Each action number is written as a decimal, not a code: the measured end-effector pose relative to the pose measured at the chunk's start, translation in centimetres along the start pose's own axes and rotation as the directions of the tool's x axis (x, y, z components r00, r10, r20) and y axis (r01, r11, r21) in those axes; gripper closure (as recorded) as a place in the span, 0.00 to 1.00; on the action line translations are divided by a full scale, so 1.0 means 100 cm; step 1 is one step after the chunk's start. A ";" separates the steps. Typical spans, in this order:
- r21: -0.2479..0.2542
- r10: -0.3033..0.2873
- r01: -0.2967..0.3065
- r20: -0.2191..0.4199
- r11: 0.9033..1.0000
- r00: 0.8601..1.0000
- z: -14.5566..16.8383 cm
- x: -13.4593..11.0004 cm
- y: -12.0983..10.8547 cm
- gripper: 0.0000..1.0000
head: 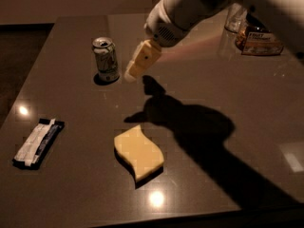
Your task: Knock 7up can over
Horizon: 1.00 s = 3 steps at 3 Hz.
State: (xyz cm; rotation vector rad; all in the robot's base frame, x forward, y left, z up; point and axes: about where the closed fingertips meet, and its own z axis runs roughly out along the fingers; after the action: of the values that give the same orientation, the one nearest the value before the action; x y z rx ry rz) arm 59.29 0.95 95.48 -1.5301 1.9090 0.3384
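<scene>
The 7up can [106,59] stands upright on the dark table [218,94], at the back left. It has a pale whitish-green body and a silver top with a pull tab. My gripper [132,74] hangs from the white arm [185,8] that reaches in from the upper right. Its pale yellow tip is just to the right of the can, a small gap away, a little higher than the can's top.
A yellow wavy sponge [139,152] lies at the front centre. A black and white snack bar wrapper [38,142] lies at the front left. A clear glass [234,17] and a labelled jar [259,37] stand at the back right. The table's left edge runs near the wrapper.
</scene>
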 end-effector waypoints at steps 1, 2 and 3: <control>-0.008 0.007 -0.006 0.066 1.000 0.998 0.038 -0.022 -0.016 0.00; -0.018 0.000 0.002 0.133 1.000 0.991 0.069 -0.046 -0.027 0.00; -0.024 0.023 -0.019 0.173 1.000 0.985 0.093 -0.057 -0.040 0.00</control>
State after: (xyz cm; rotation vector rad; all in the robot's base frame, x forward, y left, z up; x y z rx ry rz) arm 66.67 9.56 92.93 -1.4458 1.7917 0.4877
